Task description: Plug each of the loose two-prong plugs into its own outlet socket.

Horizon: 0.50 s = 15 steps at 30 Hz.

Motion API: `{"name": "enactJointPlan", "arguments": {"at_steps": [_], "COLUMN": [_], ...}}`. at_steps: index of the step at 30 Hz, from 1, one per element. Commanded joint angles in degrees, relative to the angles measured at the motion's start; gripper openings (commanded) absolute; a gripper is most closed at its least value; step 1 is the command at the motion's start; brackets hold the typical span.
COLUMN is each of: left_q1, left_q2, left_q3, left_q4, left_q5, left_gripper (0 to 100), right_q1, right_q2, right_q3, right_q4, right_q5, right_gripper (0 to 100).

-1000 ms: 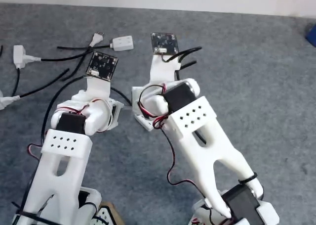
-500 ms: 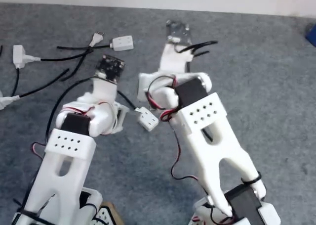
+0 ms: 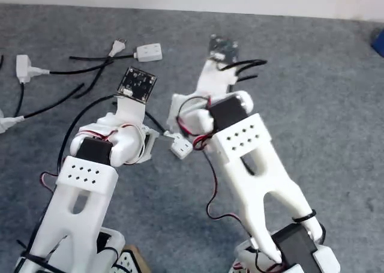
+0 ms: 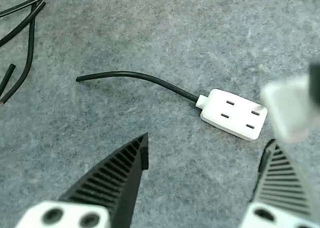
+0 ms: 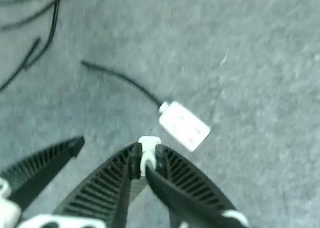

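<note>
Right gripper is clamped tight on a small white plug, poised close to the white outlet socket on the grey carpet; left gripper gapes wide, the socket lying just beyond its fingertips; black cord trails off.

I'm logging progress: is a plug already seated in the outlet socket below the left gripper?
No, the outlet socket lies with all four slots bare, while the right gripper pinches a white plug.
</note>
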Motion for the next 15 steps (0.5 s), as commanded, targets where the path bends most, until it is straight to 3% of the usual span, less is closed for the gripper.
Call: {"name": "enactJointPlan", "arguments": {"at_steps": [1, 15], "left_q1": [0.22, 0.13], "left_q2": [-0.04, -0.04], "left_q3": [-0.13, -0.04], "left_q4": [-1.05, -0.97], "left_q5": [-0.09, -0.35], "left_gripper": [35, 33], "right_q1": [-2.77, -3.3], "right_q2": [-2.77, -2.33], "right_q3": [-0.92, -0.84], "right_q4": [2.33, 4.26], "right_q5": [-1.41, -2.29], "right_gripper": [0.5, 0.5]}}
